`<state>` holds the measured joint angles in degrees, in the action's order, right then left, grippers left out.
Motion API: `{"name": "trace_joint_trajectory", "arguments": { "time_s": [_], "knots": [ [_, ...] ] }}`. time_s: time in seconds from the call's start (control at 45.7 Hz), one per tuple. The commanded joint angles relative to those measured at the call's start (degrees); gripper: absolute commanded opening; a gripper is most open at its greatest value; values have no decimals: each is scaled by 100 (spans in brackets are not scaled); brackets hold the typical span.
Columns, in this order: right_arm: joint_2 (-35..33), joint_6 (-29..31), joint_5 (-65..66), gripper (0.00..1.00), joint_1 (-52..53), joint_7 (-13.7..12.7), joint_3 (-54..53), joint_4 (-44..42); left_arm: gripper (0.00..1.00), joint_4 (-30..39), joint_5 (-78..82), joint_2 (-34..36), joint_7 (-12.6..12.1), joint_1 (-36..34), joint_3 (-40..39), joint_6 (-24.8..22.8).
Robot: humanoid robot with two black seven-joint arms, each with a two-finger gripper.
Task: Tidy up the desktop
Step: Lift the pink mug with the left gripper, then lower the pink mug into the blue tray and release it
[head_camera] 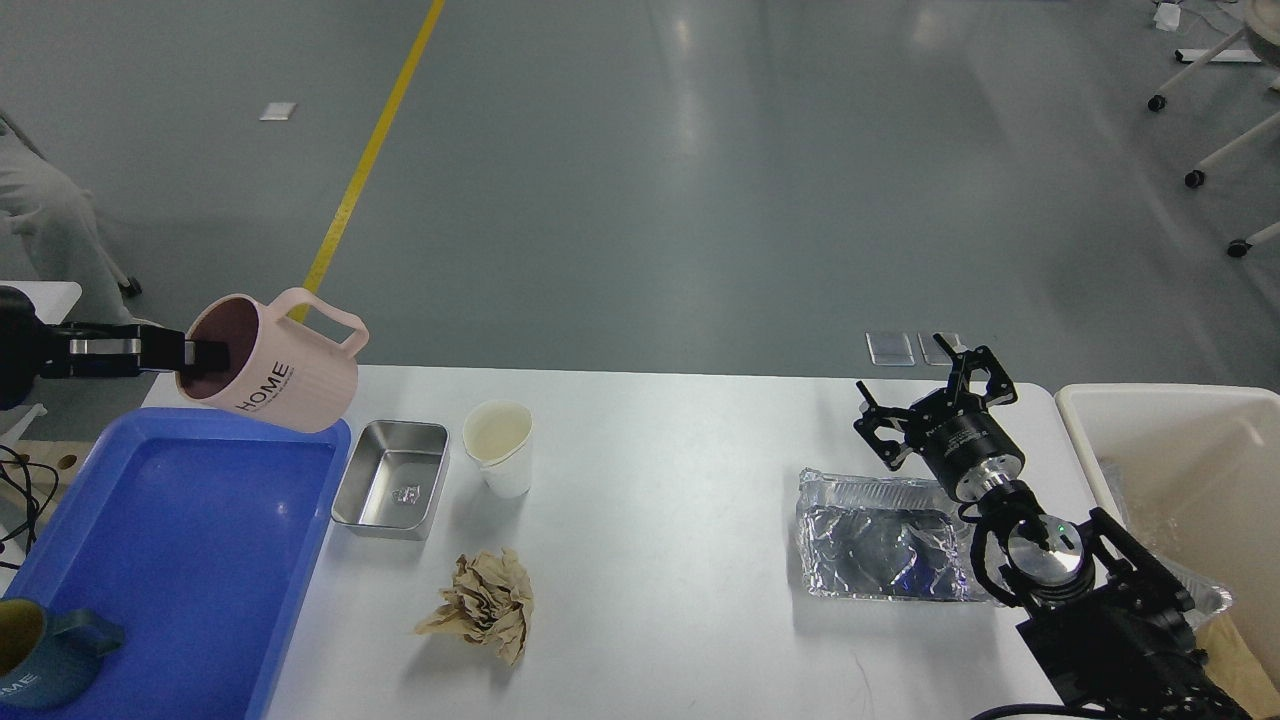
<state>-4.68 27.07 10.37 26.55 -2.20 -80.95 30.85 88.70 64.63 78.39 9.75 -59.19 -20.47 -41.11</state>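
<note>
The desktop point(660, 560) is a large white tabletop. My left gripper point(200, 355) is shut on the rim of a pink mug point(275, 375) marked HOME. It holds the mug tilted in the air over the far edge of the blue tray point(190, 540). My right gripper point(935, 395) is open and empty above the desktop, just behind a foil tray point(880, 535). A crumpled brown paper point(485, 600), a white paper cup point(498, 445) and a steel pan point(392, 478) sit on the desktop.
A blue mug point(35, 665) lies at the tray's near left corner. A cream-white bin point(1190, 480) stands off the table's right end. A person's legs point(50, 220) and a second white table point(40, 300) are at the far left.
</note>
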Motion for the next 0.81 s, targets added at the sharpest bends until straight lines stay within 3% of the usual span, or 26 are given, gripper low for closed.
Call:
{"name": "trace_joint_trajectory", "arguments": {
  "time_s": [0.0,0.153,0.306,0.569,0.788],
  "knots": [
    [2,0,0,100,-1,0,0,0,4,-72,-47,194,-87,4,60,-46],
    [11,0,0,100,-1,0,0,-9,4,-432,-47,396,-211,144,156,-38],
    [37,0,0,100,-1,0,0,-9,4,-679,-56,396,-149,294,666,147],
    [11,0,0,100,-1,0,0,0,4,-1302,-38,-34,-44,312,2142,1069],
    [2,0,0,100,-9,0,0,-9,4,-1461,-38,-324,-9,548,2837,1632]
  ]
}}
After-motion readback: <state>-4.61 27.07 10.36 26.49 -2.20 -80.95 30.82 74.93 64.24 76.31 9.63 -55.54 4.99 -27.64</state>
